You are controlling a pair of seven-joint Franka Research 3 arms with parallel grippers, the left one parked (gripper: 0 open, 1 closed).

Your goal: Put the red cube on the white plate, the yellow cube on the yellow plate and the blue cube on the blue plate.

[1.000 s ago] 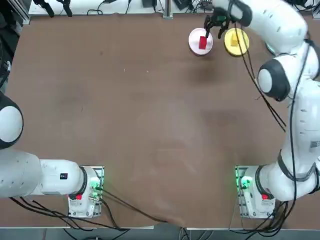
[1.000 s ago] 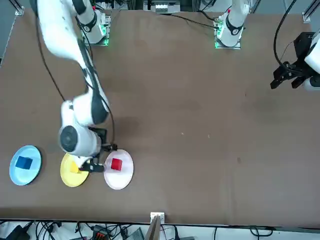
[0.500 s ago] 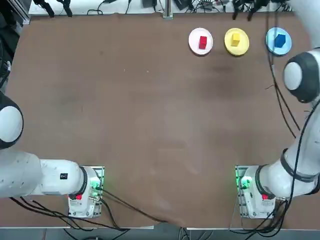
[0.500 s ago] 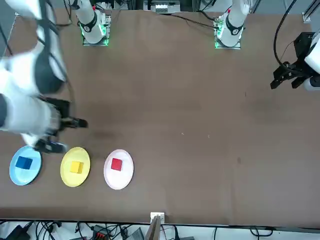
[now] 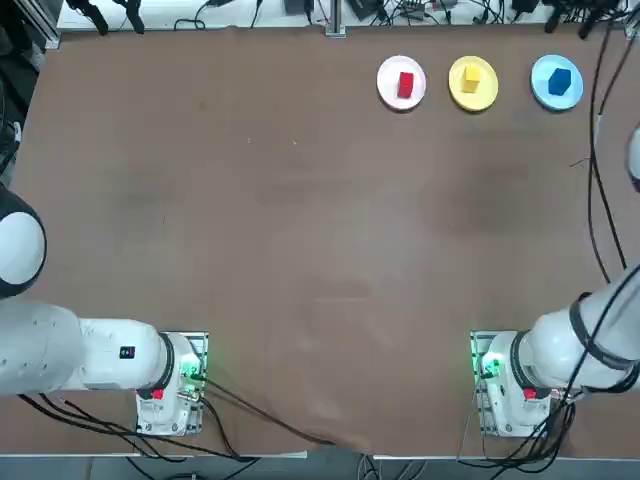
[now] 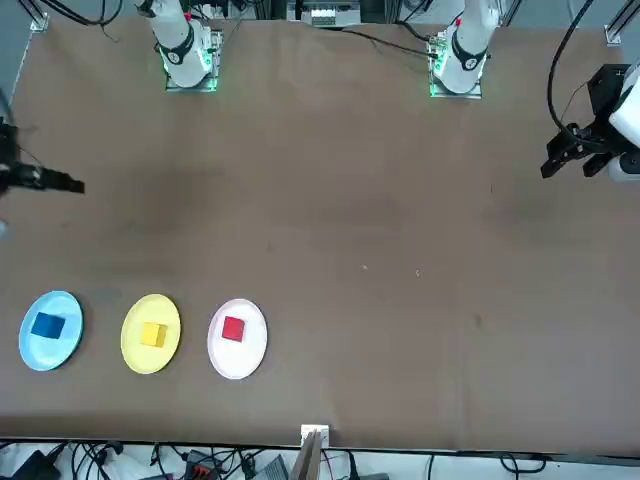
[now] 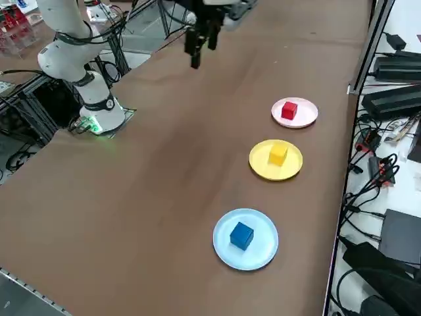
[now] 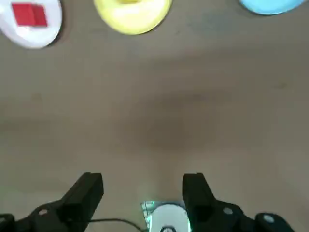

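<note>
The red cube (image 5: 405,85) rests on the white plate (image 5: 385,82), the yellow cube (image 5: 472,80) on the yellow plate (image 5: 490,92), and the blue cube (image 5: 560,82) on the blue plate (image 5: 540,86). The plates form a row along the far edge, to the robot's right. In the right side view the same holds for the red cube (image 7: 289,110), yellow cube (image 7: 278,154) and blue cube (image 7: 241,235). My right gripper (image 8: 141,186) hangs high over bare table, well back from the plates, open and holding nothing. It also shows as the right gripper (image 7: 200,52) and at the front view's left edge (image 6: 60,183).
The two arm bases (image 5: 500,375) with green lights stand at the near edge. The parked left arm's gripper (image 6: 578,152) hangs over the other side of the table. Cables and black boxes (image 7: 395,99) lie just beyond the far edge behind the plates.
My right gripper has lifted away from the white and yellow plates and swung back toward my right side. All three cubes stayed on their plates.
</note>
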